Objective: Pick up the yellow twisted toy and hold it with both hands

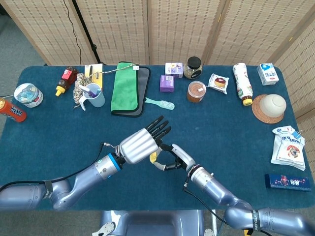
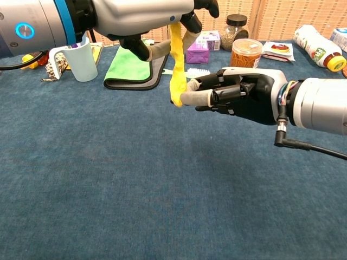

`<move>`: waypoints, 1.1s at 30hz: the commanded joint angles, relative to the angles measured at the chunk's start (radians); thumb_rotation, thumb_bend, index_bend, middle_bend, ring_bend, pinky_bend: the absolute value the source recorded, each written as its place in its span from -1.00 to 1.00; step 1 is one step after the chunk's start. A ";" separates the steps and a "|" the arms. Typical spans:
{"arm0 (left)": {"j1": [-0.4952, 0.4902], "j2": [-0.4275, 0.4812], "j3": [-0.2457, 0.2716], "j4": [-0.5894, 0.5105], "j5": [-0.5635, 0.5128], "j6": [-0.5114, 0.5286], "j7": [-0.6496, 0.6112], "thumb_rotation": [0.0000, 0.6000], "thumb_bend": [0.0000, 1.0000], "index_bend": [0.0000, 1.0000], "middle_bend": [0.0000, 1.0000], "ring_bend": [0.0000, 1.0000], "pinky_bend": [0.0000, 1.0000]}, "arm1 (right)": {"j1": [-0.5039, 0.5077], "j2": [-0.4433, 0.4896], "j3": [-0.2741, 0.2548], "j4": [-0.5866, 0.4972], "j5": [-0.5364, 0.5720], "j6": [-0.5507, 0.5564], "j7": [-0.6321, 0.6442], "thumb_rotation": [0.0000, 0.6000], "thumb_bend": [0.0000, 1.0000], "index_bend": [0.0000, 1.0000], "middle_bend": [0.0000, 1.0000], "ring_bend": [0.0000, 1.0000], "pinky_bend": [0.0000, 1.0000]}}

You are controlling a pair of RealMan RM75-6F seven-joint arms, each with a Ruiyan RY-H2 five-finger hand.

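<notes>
I have the yellow twisted toy (image 2: 176,67) lifted off the blue tabletop (image 2: 135,189) and hanging upright between my two hands, over the near middle of the cloth. My left hand (image 2: 142,16) grips its upper end from above, with the dark fingers (image 2: 192,21) stretched out past the strip. My right hand (image 2: 238,93) reaches in from the side and holds the lower part, its pale thumb pressed against the yellow just above the bottom tip. From the head view the left hand (image 1: 141,142) covers most of the toy (image 1: 153,157), so only a small yellow bit shows where the right hand (image 1: 172,156) meets it. Behind the hands along the far side of the tabletop lie a green folded cloth (image 1: 126,87), a light blue cup (image 1: 94,95) with things standing in it, a teal brush (image 1: 160,103), a purple box (image 1: 167,83), a dark-lidded jar (image 1: 193,68) and an orange-brown tub (image 1: 196,91). Further to the robot's right sit a white bottle with a yellow cap (image 1: 241,83), a pale bowl on a woven mat (image 1: 269,106) and a white pouch (image 1: 288,147). A red sauce bottle (image 1: 66,79) lies near the far left corner.
</notes>
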 commanded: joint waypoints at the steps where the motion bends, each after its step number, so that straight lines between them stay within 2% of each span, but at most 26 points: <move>1: -0.001 -0.002 -0.001 0.000 -0.001 0.000 0.002 1.00 0.12 0.36 -0.74 -0.97 -1.00 | 0.000 0.000 0.000 0.000 0.000 0.001 -0.002 1.00 -0.28 -0.04 -0.51 -0.78 -1.00; 7: -0.005 -0.007 0.000 -0.003 -0.005 -0.002 0.009 1.00 0.12 0.36 -0.74 -0.97 -1.00 | 0.004 -0.001 0.000 0.002 0.004 -0.004 -0.007 1.00 -0.28 -0.08 -0.52 -0.78 -1.00; 24: -0.005 0.003 0.007 -0.010 -0.004 0.000 0.014 1.00 0.12 0.36 -0.74 -0.97 -1.00 | 0.004 -0.003 0.000 0.006 0.000 -0.016 0.000 1.00 -0.26 -0.01 -0.51 -0.78 -1.00; 33: -0.004 0.006 0.009 -0.008 -0.001 0.002 0.011 1.00 0.12 0.36 -0.74 -0.97 -1.00 | 0.005 -0.004 -0.001 0.006 0.000 -0.019 -0.002 1.00 -0.15 0.04 -0.47 -0.74 -1.00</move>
